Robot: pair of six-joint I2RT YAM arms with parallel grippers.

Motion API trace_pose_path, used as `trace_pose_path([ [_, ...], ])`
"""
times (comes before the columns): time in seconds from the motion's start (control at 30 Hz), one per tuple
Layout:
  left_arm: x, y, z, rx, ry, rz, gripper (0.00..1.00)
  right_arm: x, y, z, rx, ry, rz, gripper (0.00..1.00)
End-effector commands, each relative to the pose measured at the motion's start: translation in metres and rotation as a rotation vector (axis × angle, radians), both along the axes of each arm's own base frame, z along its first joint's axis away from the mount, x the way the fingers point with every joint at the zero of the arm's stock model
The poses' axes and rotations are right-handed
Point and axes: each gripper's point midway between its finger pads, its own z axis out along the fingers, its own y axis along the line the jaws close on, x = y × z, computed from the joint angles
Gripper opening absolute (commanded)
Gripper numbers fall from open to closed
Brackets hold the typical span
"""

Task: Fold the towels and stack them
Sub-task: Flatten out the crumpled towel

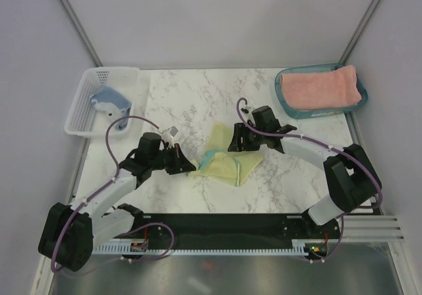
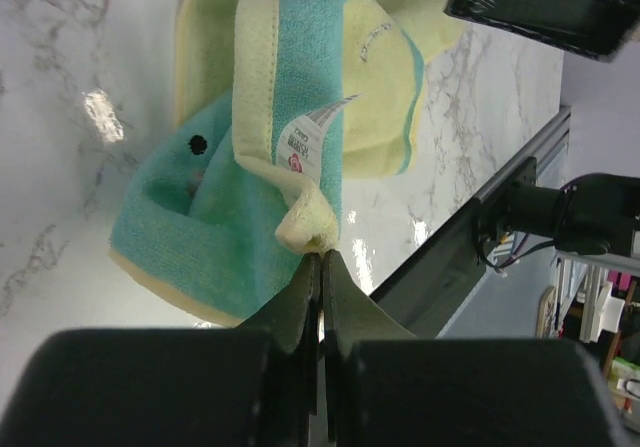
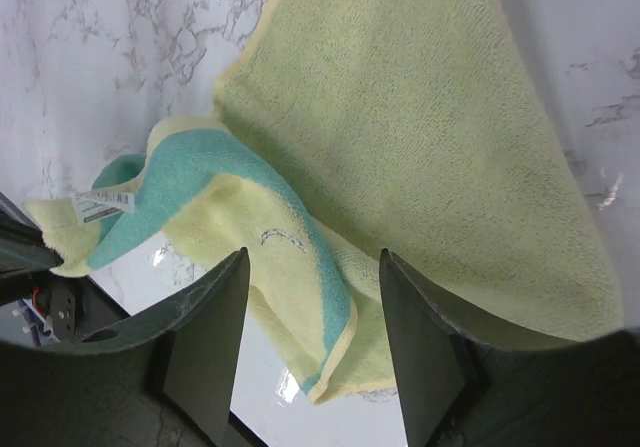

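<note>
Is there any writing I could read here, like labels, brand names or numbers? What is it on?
Nothing here can be read for sure.
Tag sewn to the yellow towel: printed lines and a red mark, too small to read.
Grey stitching on the same towel: perhaps a word, unreadable.
White marks on the teal tray front rim: too blurred.

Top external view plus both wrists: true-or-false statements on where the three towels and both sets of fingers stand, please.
1. The left arm's fingers are shut on a corner of the pale-yellow terry towel with teal patch. True.
2. The grey-blue cloth sits in the white mesh basket. True.
3. The folded salmon-pink towel lies in that basket too. False: it lies in the teal-rimmed tray.
4. The right arm's fingers clamp the yellow towel. False: they stand open over it.
</note>
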Motion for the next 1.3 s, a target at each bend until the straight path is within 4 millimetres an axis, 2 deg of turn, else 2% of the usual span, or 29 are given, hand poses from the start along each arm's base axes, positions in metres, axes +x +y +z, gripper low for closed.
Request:
trace_pose_path([
  [0.0,-0.021,-0.012,0.01,-0.068,-0.011,-0.088,0.02,-0.003,0.017,-0.001,0.067,-0.003,0.088,0.61],
  [0.07,-0.03,-0.015,0.011,-0.077,-0.009,-0.113,0.02,-0.005,0.023,-0.006,0.089,0.018,0.125,0.61],
  [0.23,-0.053,-0.015,-0.013,-0.042,0.068,-0.12,0.02,-0.008,0.035,-0.009,0.134,0.048,0.197,0.6],
  [0.3,-0.059,-0.014,-0.023,-0.019,0.09,-0.118,0.02,-0.008,0.037,-0.015,0.133,0.061,0.215,0.62],
  [0.43,-0.06,-0.011,-0.03,0.009,0.099,-0.097,0.02,-0.01,0.041,-0.025,0.141,0.084,0.248,0.65],
  [0.47,-0.058,-0.009,-0.031,0.018,0.095,-0.088,0.02,-0.011,0.04,-0.029,0.135,0.089,0.25,0.63],
  [0.6,-0.05,-0.007,-0.027,0.047,0.075,-0.059,0.02,-0.007,0.04,-0.023,0.132,0.062,0.25,0.39],
  [0.67,-0.043,-0.005,-0.024,0.065,0.056,-0.034,0.02,-0.003,0.042,-0.009,0.145,0.023,0.245,0.34],
  [0.7,-0.039,-0.004,-0.02,0.079,0.054,-0.019,0.02,0.001,0.042,-0.001,0.147,0.0,0.237,0.26],
  [0.73,-0.034,-0.002,-0.017,0.09,0.046,-0.003,0.02,0.002,0.041,0.006,0.146,-0.02,0.229,0.23],
  [0.77,-0.027,0.001,-0.014,0.114,0.032,0.03,0.02,0.005,0.041,0.026,0.162,-0.072,0.22,0.19],
  [0.8,-0.019,0.001,-0.002,0.124,0.012,0.051,0.02,0.009,0.039,0.035,0.156,-0.102,0.202,0.09],
  [0.87,0.002,0.009,0.013,0.174,-0.046,0.124,0.02,0.013,0.034,0.066,0.157,-0.177,0.182,0.0],
  [0.9,0.02,0.005,0.043,0.158,-0.113,0.151,0.02,0.021,0.032,0.084,0.146,-0.238,0.17,0.0],
  [0.97,0.044,0.007,0.065,0.198,-0.173,0.202,0.02,0.035,0.018,0.11,0.085,-0.333,0.1,0.0],
  [1.0,0.061,0.002,0.1,0.172,-0.241,0.226,0.02,0.042,0.016,0.13,0.078,-0.382,0.079,0.0],
  [1.03,0.068,0.002,0.108,0.187,-0.248,0.234,0.02,0.05,0.008,0.14,0.039,-0.429,0.046,0.0],
  [1.07,0.082,-0.002,0.129,0.19,-0.288,0.243,0.02,0.048,0.003,0.152,0.03,-0.445,0.037,0.0],
  [1.1,0.086,-0.003,0.133,0.2,-0.294,0.245,0.02,0.048,0.002,0.166,0.032,-0.474,0.03,0.0],
  [1.17,0.091,0.0,0.133,0.225,-0.296,0.26,0.02,0.043,-0.008,0.176,0.015,-0.5,0.006,0.0],
  [1.27,0.078,0.004,0.1,0.248,-0.218,0.254,0.02,0.014,-0.011,0.144,0.027,-0.411,0.034,0.0],
])
